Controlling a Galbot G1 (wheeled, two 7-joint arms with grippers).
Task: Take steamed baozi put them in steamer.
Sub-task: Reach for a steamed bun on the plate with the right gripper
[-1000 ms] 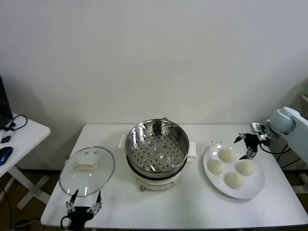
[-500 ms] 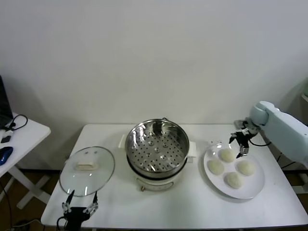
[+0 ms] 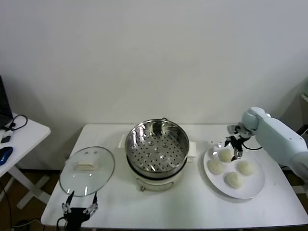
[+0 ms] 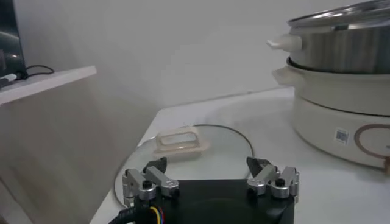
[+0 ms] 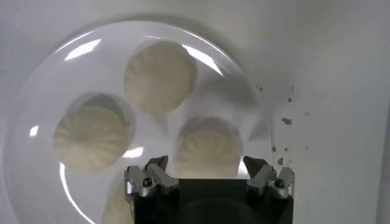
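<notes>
Four cream-white baozi lie on a white plate [image 3: 255, 186] right of the steamer [image 3: 156, 150]: one far [image 3: 224, 156], one left [image 3: 215, 167], one right [image 3: 245, 167], one near [image 3: 233, 180]. My right gripper [image 3: 232, 148] is open and hovers just above the far baozi. In the right wrist view its open gripper [image 5: 208, 168] has one baozi [image 5: 208, 151] between its jaws below, with others beyond [image 5: 159, 76] and beside [image 5: 91, 139]. The steamer's perforated tray holds nothing. My left gripper [image 3: 80, 209] is open and idle at the table's front left.
A round glass lid [image 3: 87, 168] lies flat left of the steamer, just beyond my left gripper [image 4: 207, 168]; it also shows in the left wrist view [image 4: 201, 158]. A white side table [image 3: 19, 134] stands at the far left. A wall lies behind.
My right arm has swung left over the plate, from its far right edge to above the far baozi. My left gripper shifted slightly.
</notes>
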